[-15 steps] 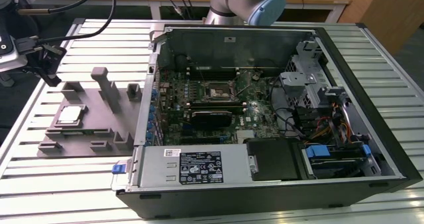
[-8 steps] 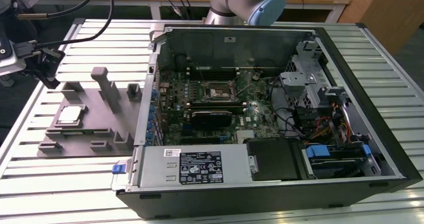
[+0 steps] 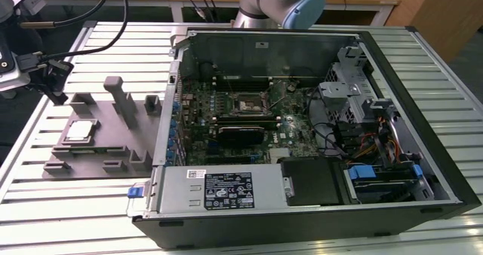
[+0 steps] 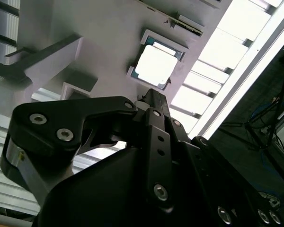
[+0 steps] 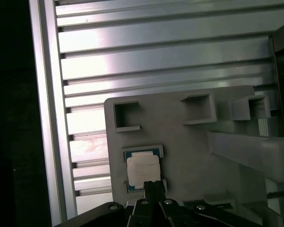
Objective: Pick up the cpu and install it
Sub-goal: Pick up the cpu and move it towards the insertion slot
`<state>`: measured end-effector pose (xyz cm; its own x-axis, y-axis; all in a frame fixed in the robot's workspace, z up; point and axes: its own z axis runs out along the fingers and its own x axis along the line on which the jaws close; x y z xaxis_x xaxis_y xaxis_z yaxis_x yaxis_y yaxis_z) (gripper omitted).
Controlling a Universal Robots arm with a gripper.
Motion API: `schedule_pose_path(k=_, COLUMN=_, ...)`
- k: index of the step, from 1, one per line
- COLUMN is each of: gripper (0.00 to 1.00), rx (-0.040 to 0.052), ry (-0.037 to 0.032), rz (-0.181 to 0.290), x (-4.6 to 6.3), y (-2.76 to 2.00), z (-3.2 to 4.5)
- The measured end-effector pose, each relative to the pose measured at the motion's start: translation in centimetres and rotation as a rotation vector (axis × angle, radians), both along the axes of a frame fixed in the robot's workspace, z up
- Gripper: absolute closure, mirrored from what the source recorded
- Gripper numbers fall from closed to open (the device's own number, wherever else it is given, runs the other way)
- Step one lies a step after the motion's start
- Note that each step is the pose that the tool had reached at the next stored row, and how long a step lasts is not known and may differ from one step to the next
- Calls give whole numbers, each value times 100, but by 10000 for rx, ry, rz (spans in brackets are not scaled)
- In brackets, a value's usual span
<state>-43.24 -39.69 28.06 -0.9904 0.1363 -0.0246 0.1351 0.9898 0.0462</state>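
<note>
CPU [image 3: 79, 132] pick-up is the step in hand, as you can judge from the chip lying untouched in its shallow square nest on the grey plastic fixture plate [image 3: 113, 147], at the exterior view's left, well apart from the open computer case [image 3: 422, 170]. The gripper [image 5: 152, 185] hangs above the chip's edge without touching it. In the first wrist view its fingers [image 5: 148, 190] look pressed together, with nothing between them.

By my reading, the grasp calls for those fingers to part enough to straddle the chip and to come down square to it. The nest walls stand close around it and leave little room.

The chip is a thin flat square with a bright, smooth metal lid and a darker rim, so expect it to be slippery and easy to tilt. The fixture is matte, with blocky upright posts and open-sided pockets. The table [image 3: 76, 210] beneath is ribbed aluminium slats. Inside the case, the silver socket frame [image 3: 247, 103] sits on the green motherboard [image 3: 290, 139].
</note>
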Motion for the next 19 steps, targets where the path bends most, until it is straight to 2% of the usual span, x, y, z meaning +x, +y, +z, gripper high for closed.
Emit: schedule_pose_path(k=19, gripper=89, rx=0, ry=0, rz=0, x=-104, y=0, z=-156)
